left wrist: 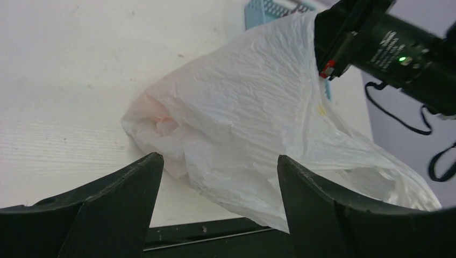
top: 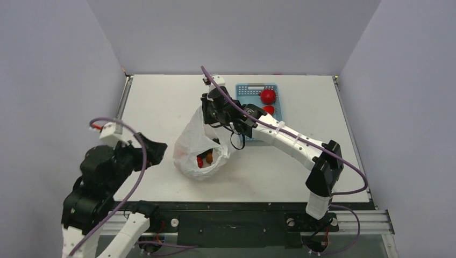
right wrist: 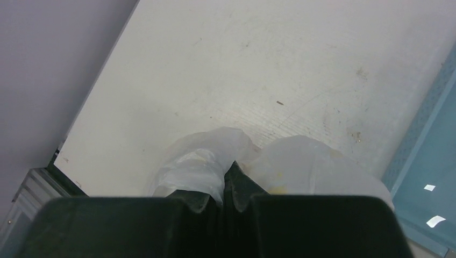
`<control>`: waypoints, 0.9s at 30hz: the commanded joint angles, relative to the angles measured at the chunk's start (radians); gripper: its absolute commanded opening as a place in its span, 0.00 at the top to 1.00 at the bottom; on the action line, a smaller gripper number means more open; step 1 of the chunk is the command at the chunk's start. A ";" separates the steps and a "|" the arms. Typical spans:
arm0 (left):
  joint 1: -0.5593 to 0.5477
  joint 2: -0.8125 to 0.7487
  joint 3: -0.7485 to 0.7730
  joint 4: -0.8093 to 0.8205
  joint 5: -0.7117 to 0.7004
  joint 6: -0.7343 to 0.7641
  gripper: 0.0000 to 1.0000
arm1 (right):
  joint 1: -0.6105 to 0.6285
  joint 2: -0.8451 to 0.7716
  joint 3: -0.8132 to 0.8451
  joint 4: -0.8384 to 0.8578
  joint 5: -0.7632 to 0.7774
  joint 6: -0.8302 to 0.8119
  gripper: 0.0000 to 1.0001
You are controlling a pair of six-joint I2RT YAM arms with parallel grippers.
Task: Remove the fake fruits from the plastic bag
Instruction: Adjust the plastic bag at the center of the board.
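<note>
Right claw (right wrist: 228, 177) is clamped on a fold of the plastic bag (top: 192, 141), holding its far end up off the bench (top: 161, 102). Left claw (left wrist: 219, 169) is spread, empty, near the bag. Fake fruits (top: 206, 158) sit in the low mouth. Lift further and you could spill them toward the near edge, or the thin film slips out.

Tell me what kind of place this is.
Probably a robotics lab test booth, not a home: a plain white table boxed in by blank lavender panels, a left arm and a right arm bolted at its near edge, and toy fruits in a plastic bag.
</note>
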 commanded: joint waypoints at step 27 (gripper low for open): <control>-0.290 0.378 -0.199 0.414 0.156 0.100 0.28 | -0.034 0.014 0.057 -0.008 -0.118 0.041 1.00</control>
